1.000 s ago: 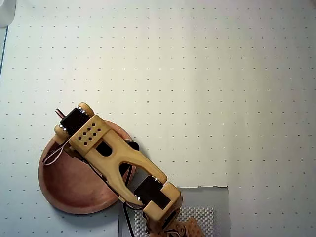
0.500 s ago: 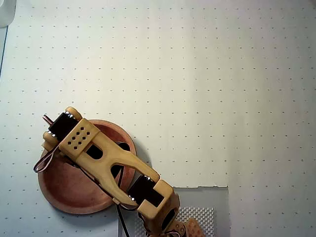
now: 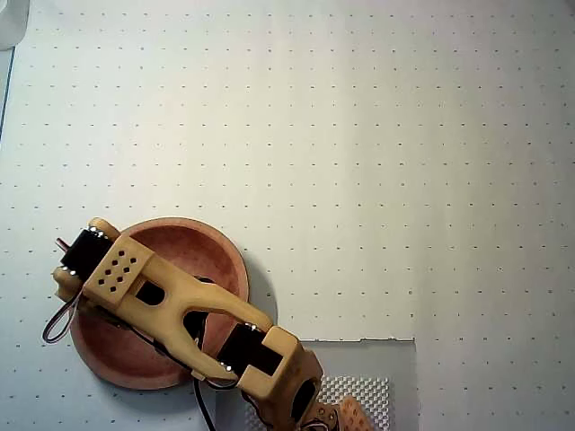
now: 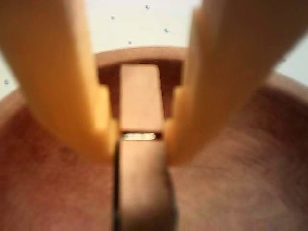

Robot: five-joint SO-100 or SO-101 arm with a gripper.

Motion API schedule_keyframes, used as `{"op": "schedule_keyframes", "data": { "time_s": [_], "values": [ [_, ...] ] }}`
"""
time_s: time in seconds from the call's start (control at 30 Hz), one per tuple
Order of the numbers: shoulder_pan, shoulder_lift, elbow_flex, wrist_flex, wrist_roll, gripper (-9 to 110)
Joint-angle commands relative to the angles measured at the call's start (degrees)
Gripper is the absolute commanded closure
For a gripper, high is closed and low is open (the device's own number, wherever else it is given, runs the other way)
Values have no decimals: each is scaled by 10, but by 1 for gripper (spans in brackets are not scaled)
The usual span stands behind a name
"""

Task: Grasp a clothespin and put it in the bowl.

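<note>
The grasp looks done, and the carry is nearly done too; what is left is the release. In the wrist view the gripper [image 4: 140,137] has its two yellow fingers [image 4: 57,91] pressed in on either side of the clothespin [image 4: 140,101], which stands between them with its metal spring showing as a pale bar at the level of the fingertips. The fingers are closed down to the width of the pin, with no gap visible on either side, so it appears to be firmly held rather than resting loose.

Directly below and all around the gripper is the reddish-brown inside of the bowl [image 4: 250,159], and its far rim curves across just beyond the fingertips, with the dotted tabletop [image 4: 139,24] behind it. Whether the pin's lower end touches the bowl's floor is too blurred to tell.

From overhead the arm [image 3: 180,305] lies across the bowl [image 3: 193,238], hiding the gripper and the pin beneath it; its outer end sits over the bowl's left edge in that view.

Judging from this, only opening the fingers and letting the pin drop inside remains, then drawing the arm clear.
</note>
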Motion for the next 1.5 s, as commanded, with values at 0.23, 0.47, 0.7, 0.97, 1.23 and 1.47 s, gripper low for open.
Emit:
{"op": "schedule_keyframes", "data": {
  "time_s": [0.23,0.47,0.7,0.97,1.23,1.47],
  "values": [
    [31,19,26,15,5,105],
    [40,19,61,15,5,105],
    [34,46,77,15,6,105],
    [39,53,110,15,1,104],
    [56,46,102,14,-2,104],
    [78,40,102,13,-3,104]
  ]
}}
